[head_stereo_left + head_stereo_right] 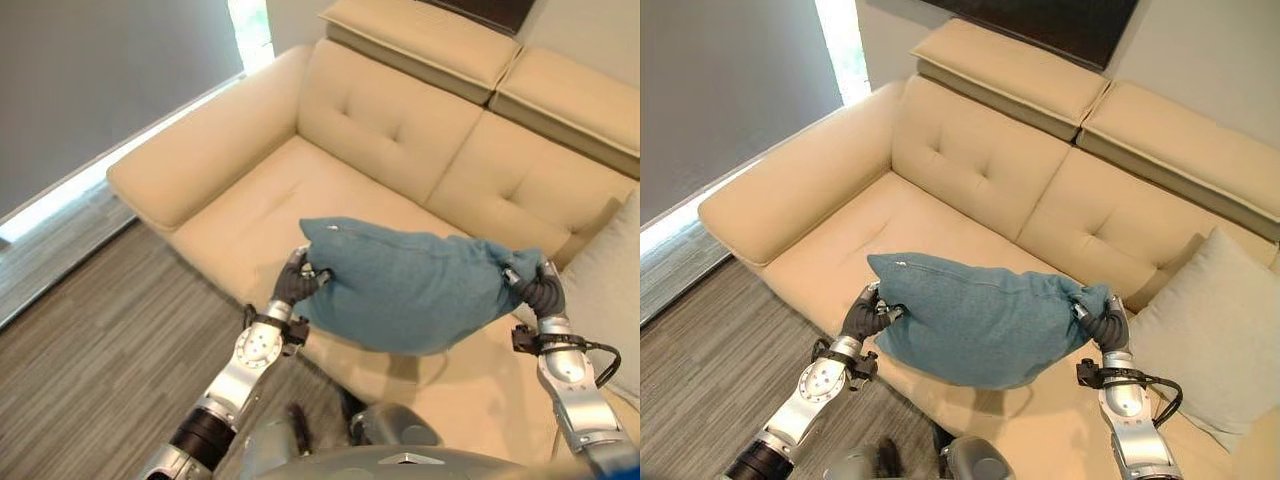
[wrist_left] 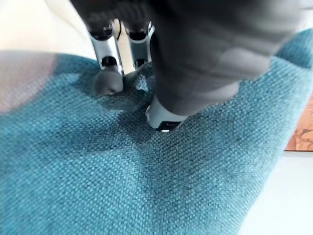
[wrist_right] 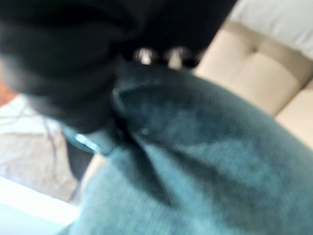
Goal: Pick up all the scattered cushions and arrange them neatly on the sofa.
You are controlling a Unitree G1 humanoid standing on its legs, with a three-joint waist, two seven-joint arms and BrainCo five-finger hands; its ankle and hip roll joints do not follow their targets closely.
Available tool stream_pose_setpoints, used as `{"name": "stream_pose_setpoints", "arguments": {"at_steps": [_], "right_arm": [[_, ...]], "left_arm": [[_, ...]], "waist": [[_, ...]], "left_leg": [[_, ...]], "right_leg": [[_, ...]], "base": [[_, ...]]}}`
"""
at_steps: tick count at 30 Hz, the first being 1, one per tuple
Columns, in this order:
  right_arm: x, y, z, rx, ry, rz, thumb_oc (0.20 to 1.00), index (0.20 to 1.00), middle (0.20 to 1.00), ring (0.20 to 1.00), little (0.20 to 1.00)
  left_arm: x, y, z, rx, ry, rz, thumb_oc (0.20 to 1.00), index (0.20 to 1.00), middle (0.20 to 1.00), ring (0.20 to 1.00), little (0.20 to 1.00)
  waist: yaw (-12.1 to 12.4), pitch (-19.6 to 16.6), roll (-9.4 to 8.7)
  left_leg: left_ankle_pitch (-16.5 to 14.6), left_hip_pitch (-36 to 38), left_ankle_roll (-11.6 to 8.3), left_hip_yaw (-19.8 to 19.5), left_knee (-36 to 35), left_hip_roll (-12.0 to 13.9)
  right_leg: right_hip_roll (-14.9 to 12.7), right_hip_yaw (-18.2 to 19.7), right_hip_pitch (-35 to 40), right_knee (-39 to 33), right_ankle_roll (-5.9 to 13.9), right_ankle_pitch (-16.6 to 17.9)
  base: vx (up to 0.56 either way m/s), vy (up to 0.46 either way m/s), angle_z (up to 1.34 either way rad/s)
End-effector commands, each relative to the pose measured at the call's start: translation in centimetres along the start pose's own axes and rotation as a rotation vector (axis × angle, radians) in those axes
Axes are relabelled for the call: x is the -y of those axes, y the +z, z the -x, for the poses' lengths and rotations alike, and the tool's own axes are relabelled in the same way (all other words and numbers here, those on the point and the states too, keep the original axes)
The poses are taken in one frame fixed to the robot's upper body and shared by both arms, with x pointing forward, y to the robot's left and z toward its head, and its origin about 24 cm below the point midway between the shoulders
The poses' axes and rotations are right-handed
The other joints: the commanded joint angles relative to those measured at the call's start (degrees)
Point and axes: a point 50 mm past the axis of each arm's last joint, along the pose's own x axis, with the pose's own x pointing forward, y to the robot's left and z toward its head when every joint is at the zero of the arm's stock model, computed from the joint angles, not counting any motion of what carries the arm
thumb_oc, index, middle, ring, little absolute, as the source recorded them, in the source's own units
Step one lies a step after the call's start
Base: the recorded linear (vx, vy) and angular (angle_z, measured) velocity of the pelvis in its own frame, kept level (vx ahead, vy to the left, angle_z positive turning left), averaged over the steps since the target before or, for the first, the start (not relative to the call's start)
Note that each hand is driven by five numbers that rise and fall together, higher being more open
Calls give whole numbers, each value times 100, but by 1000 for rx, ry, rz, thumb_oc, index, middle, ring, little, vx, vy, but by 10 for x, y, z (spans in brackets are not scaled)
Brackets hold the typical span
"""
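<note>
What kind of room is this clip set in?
Most likely a living room: a cream sofa with headrests, wood-look floor, and a pale cushion on the seat. Left hand and right hand hold a teal cushion.

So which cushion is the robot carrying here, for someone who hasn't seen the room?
Find the beige sofa. Above its seat, the left hand and right hand grip opposite ends of the teal cushion. The pale grey cushion leans untouched at the sofa's right end.
</note>
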Motion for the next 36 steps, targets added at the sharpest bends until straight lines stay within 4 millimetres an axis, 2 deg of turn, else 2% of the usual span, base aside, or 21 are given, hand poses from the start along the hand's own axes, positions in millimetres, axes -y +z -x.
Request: {"name": "stream_pose_setpoints", "arguments": {"at_steps": [1, 3, 4, 5, 6, 9, 10, 11, 13, 14, 15, 16, 18, 20, 21, 22, 24, 28, 30, 33, 36], "right_arm": [[17, 35, -17, 193, -62, -13, 200, 200, 200, 200, 200], [13, 44, -27, 225, -59, -19, 200, 200, 200, 200, 200], [13, 44, -28, 226, -59, -19, 200, 200, 200, 200, 200], [13, 47, -31, 238, -52, -11, 200, 200, 200, 200, 200], [13, 47, -30, 238, -52, -11, 200, 200, 200, 200, 200], [13, 50, -32, 245, -45, -5, 200, 200, 200, 200, 200], [8, 53, -34, 257, -37, -23, 200, 200, 200, 200, 200], [8, 54, -34, 257, -36, -23, 200, 200, 200, 200, 200], [1, 60, -39, 278, -28, -41, 200, 200, 200, 200, 200], [-4, 65, -42, 295, -16, -50, 200, 200, 200, 200, 200], [-5, 65, -42, 297, -16, -51, 200, 200, 200, 200, 200], [-11, 73, -47, 326, -2, -62, 200, 200, 200, 200, 200], [-17, 78, -50, 347, 10, -66, 200, 200, 200, 200, 200], [-21, 79, -50, 352, 23, -66, 200, 200, 200, 200, 200], [-19, 79, -50, 354, 17, -57, 200, 200, 200, 200, 200], [-15, 79, -49, 357, 5, -35, 200, 200, 200, 200, 200], [-13, 81, -49, 366, -4, -24, 200, 200, 200, 200, 200], [-7, 91, -50, 412, -37, -17, 200, 200, 200, 200, 200], [-6, 100, -52, 448, -51, -21, 200, 200, 200, 200, 200], [-4, 122, -60, 537, -73, -24, 200, 200, 200, 200, 200], [-1, 146, -71, 616, -102, -35, 200, 200, 200, 200, 200]], "left_arm": [[17, 53, -15, 287, -67, 32, 200, 200, 200, 200, 200], [18, 61, -20, 323, -53, 41, 200, 200, 200, 200, 200], [18, 61, -20, 324, -53, 41, 200, 200, 200, 200, 200], [21, 62, -22, 327, -62, 46, 200, 200, 200, 200, 200], [21, 62, -22, 327, -62, 47, 200, 200, 200, 200, 200], [21, 61, -21, 321, -78, 42, 200, 200, 200, 200, 200], [17, 60, -22, 316, -76, 26, 200, 200, 200, 200, 200], [17, 60, -22, 316, -76, 26, 200, 200, 200, 200, 200], [12, 61, -24, 315, -57, 12, 200, 200, 200, 200, 200], [8, 62, -24, 318, -43, 4, 200, 200, 200, 200, 200], [8, 62, -25, 319, -42, 3, 200, 200, 200, 200, 200], [0, 65, -24, 332, -16, -8, 200, 200, 200, 200, 200], [-9, 66, -21, 339, 8, -14, 200, 200, 200, 200, 200], [-14, 64, -17, 333, 28, -17, 200, 200, 200, 200, 200], [-15, 63, -15, 332, 35, -15, 200, 200, 200, 200, 200], [-17, 63, -16, 336, 54, -6, 200, 200, 200, 200, 200], [-18, 65, -16, 344, 63, -6, 200, 200, 200, 200, 200], [-21, 82, -25, 419, 100, -23, 200, 200, 200, 200, 200], [-23, 93, -29, 466, 121, -29, 200, 200, 200, 200, 200], [-20, 116, -39, 561, 145, -34, 200, 200, 200, 200, 200], [-19, 139, -54, 641, 182, -30, 200, 200, 200, 200, 200]], "waist": [[162, -363, -26], [295, -357, -6], [302, -357, -5], [285, -421, 113], [304, -419, 113], [214, -521, 127], [162, -523, 116], [189, -530, 110], [217, -487, 98], [236, -449, 93], [256, -452, 93], [375, -417, 82], [562, -384, 113], [607, -422, 113], [595, -419, 105], [544, -404, 123], [532, -385, 131], [418, -304, 154], [401, -283, 168], [372, -174, 202], [339, -88, 207]], "left_leg": [[516, -11, -143, -812, -488, -55], [687, -221, -259, -1541, -637, -158], [693, -221, -259, -1534, -645, -155], [618, 6, -198, -1614, -876, -154], [617, 23, -195, -1593, -890, -150], [517, 239, -100, -1156, -865, -196], [442, 325, -15, -870, -901, -203], [442, 327, -12, -837, -912, -196], [353, 372, 101, -491, -902, -201], [264, 434, 154, -295, -920, -206], [293, 419, 149, -271, -930, -191], [214, 439, 173, 49, -942, -132], [106, 548, 171, 351, -966, -53], [84, 657, 166, 560, -1033, -22], [73, 685, 179, 573, -1028, -34], [53, 744, 191, 550, -1072, -88], [28, 786, 196, 562, -1105, -112], [-40, 756, 191, 556, -1040, -169], [-72, 699, 189, 557, -991, -180], [-156, 487, 183, 517, -825, -135], [-104, 123, 166, 457, -695, -131]], "right_leg": [[-66, 329, 452, 29, 806, -436], [-51, 767, 584, 91, 833, -486], [-51, 775, 579, 88, 833, -481], [-82, 975, 568, 173, 920, -532], [-83, 995, 570, 176, 922, -534], [-310, 1326, 500, 195, 1115, -396], [-409, 1475, 381, 194, 1253, -277], [-408, 1509, 367, 191, 1258, -270], [-516, 1587, 214, 184, 1399, -132], [-570, 1513, 124, 183, 1449, -80], [-557, 1542, 96, 175, 1452, -47], [-683, 1074, -98, 111, 1470, 60], [-964, -242, -185, 7, 1407, 32], [-1070, -903, -233, -120, 1401, 84], [-1052, -890, -276, -143, 1416, 123], [-975, -650, -362, -189, 1407, 156], [-975, -609, -389, -238, 1409, 188], [-957, -483, -537, -349, 1385, 288], [-940, -453, -593, -382, 1374, 320], [-882, -409, -768, -334, 1337, 314], [-847, -372, -1088, -241, 1282, 355]], "base": [[232, 81, -62], [239, 108, -125], [256, 240, -143], [128, 163, -104], [223, 259, -100], [180, 242, -106], [79, 176, -77], [72, 177, -102], [16, 152, -101], [-27, 110, -106], [-71, 97, -110], [-64, 74, -119], [0, 68, -136], [77, -3, -120], [141, -38, -60], [103, -29, -37], [65, -24, 8], [23, -73, -8], [-23, -79, -8], [-56, -67, -10], [-81, -52, -5]]}}
